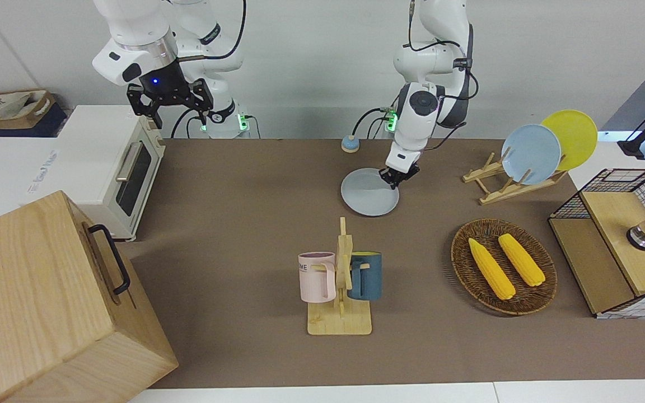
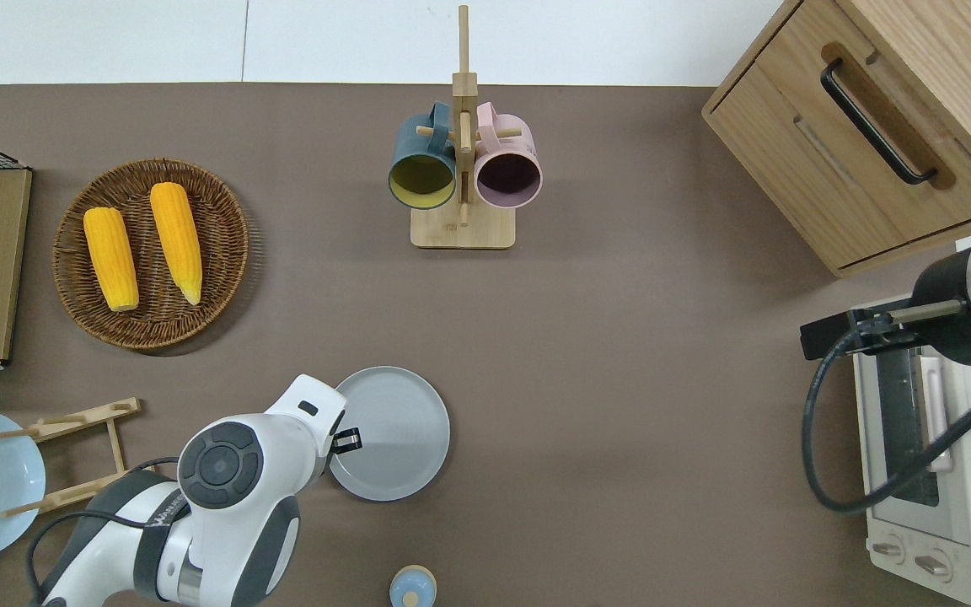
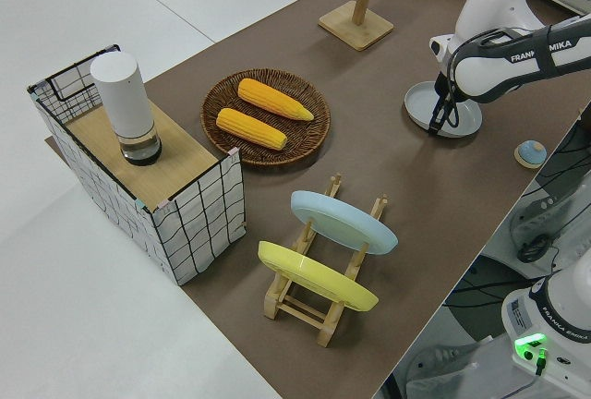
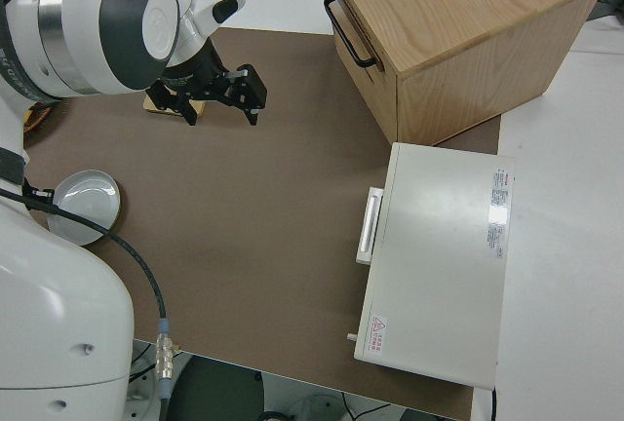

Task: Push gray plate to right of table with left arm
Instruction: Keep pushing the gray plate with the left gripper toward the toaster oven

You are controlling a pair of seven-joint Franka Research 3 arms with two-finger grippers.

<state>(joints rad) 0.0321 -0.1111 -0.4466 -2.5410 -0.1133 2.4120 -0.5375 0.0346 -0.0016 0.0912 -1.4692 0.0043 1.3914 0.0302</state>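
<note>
The gray plate (image 2: 401,434) (image 1: 364,195) (image 3: 448,103) (image 4: 88,205) lies flat on the brown table (image 2: 620,379), nearer to the robots than the mug rack. My left gripper (image 2: 347,440) (image 1: 391,178) (image 3: 435,125) is down at the table, against the plate's rim on the side toward the left arm's end. Nothing is lifted. My right gripper (image 1: 181,119) (image 4: 222,114) is parked in the air, open and holding nothing.
A mug rack (image 2: 463,169) holds a blue and a pink mug. A wicker basket (image 2: 224,253) holds two corn cobs. Also here are a plate rack (image 1: 510,182), a small bell (image 2: 412,586), a toaster oven (image 1: 115,162), a wooden cabinet (image 2: 865,126) and a wire-grid box (image 1: 613,240).
</note>
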